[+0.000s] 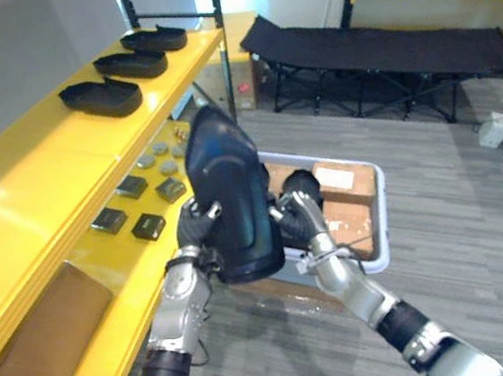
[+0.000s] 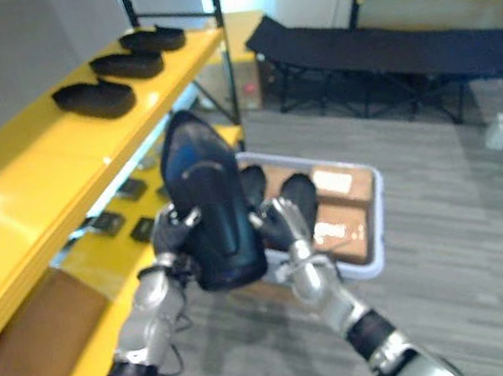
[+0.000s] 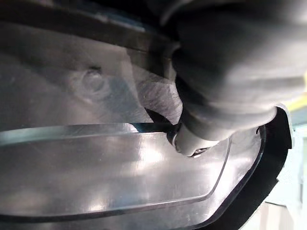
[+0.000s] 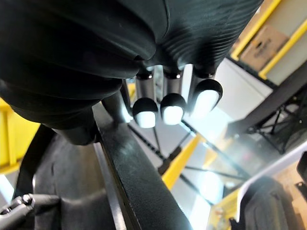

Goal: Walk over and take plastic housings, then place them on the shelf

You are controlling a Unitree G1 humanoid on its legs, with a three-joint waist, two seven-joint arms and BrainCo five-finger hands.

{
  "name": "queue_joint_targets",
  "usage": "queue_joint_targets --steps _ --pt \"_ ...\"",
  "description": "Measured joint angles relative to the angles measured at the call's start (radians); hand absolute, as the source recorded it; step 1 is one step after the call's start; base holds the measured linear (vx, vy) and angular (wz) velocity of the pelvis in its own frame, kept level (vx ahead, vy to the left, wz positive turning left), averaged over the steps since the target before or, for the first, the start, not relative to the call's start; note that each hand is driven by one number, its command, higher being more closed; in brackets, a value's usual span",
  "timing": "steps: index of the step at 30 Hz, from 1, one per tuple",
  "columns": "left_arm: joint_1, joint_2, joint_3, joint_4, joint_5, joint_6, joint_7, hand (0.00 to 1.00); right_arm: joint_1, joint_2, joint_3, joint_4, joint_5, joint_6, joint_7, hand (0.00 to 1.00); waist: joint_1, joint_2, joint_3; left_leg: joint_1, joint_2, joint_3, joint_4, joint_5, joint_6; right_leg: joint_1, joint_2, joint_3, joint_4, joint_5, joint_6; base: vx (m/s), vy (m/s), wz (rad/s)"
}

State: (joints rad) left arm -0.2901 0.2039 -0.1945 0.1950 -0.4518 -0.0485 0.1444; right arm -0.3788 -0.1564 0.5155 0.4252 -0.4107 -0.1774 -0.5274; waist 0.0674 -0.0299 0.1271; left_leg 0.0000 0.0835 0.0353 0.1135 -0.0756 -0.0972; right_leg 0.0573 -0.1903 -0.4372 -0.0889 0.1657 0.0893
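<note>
housing (image 1: 228, 192) black | shelf (image 1: 28, 177) yellow | crate (image 1: 380, 195) white | cartons (image 1: 342, 182) brown | floor (image 1: 474, 247) grey, striped | cot (image 1: 383, 48) black

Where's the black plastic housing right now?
The housing sits mid eye view, held upright between left hand and right hand, in front of the grey bin, right of the yellow shelf.

Three housings (image 1: 129, 64) lay in a row on the shelf (image 1: 43, 155) at left. Another housing (image 1: 228, 192) stood between left hand (image 1: 198, 224) and right hand (image 1: 298, 222), before a bin (image 1: 383, 209) of boxes (image 1: 342, 182); a cot (image 1: 382, 45) stood behind.
</note>
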Motion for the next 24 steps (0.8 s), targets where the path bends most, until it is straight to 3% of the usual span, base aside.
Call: queue_joint_targets --steps 2,4,7,11,16,19,23,24 --pt "0.002 0.006 -0.009 -0.018 0.043 -0.008 0.001 1.00 0.015 -0.004 0.000 -0.018 0.017 -0.005 0.000 0.00 0.002 0.003 0.002 -0.001 0.000 -0.001 0.000 0.000 0.000 0.000 0.000 -0.001 0.000 0.000 0.000 0.00 0.000 0.00" --pt "0.013 0.023 -0.024 -0.086 0.190 -0.022 0.005 1.00 0.030 -0.011 -0.001 -0.018 0.043 -0.011 0.000 0.00 0.003 0.004 0.003 -0.001 0.000 -0.001 -0.001 -0.001 0.001 -0.001 0.000 -0.001 0.000 0.000 0.000 0.00 0.000 0.00" --pt "0.038 0.026 -0.026 -0.127 0.253 -0.048 0.008 1.00 0.044 -0.011 -0.001 -0.026 0.065 -0.023 0.017 0.00 0.001 0.008 0.005 -0.001 0.000 0.000 -0.001 -0.001 0.002 -0.001 0.000 0.000 0.000 0.000 0.000 0.00 0.000 0.00" --pt "0.122 0.017 -0.052 -0.158 0.319 -0.092 0.072 1.00 0.079 -0.010 0.012 -0.028 0.240 -0.022 0.123 0.00 0.005 0.009 0.006 -0.001 0.001 0.000 -0.001 -0.001 0.001 -0.001 0.001 -0.001 0.000 0.000 0.000 0.00 0.000 0.00" --pt "0.229 -0.042 -0.049 -0.207 0.439 -0.134 0.121 1.00 0.200 0.020 -0.050 -0.108 0.553 -0.028 0.291 0.00 0.008 0.009 0.006 0.000 0.000 0.005 -0.001 -0.003 0.003 -0.001 0.001 0.001 0.003 -0.001 0.000 0.00 0.000 -0.01" --pt "0.286 -0.095 -0.041 -0.232 0.521 -0.178 0.167 1.00 0.282 0.032 -0.135 -0.186 0.738 -0.086 0.447 0.00 0.003 0.010 0.006 0.009 0.002 0.025 -0.001 -0.006 0.002 -0.005 0.002 0.017 0.008 -0.004 -0.002 0.00 0.004 -0.15" --pt "0.326 -0.117 0.011 -0.239 0.600 -0.225 0.241 1.00 0.360 0.041 -0.273 -0.296 0.884 -0.152 0.571 0.00 -0.013 0.013 0.005 0.026 0.006 0.057 -0.005 -0.016 0.002 -0.010 0.004 0.045 0.007 -0.012 -0.005 0.00 0.018 -0.24" --pt "0.349 -0.128 0.071 -0.244 0.631 -0.238 0.277 1.00 0.381 0.046 -0.351 -0.324 0.926 -0.172 0.596 0.00 -0.019 0.014 0.003 0.035 0.007 0.073 -0.013 -0.016 0.001 -0.016 0.005 0.059 0.006 -0.012 -0.005 0.01 0.018 -0.30"
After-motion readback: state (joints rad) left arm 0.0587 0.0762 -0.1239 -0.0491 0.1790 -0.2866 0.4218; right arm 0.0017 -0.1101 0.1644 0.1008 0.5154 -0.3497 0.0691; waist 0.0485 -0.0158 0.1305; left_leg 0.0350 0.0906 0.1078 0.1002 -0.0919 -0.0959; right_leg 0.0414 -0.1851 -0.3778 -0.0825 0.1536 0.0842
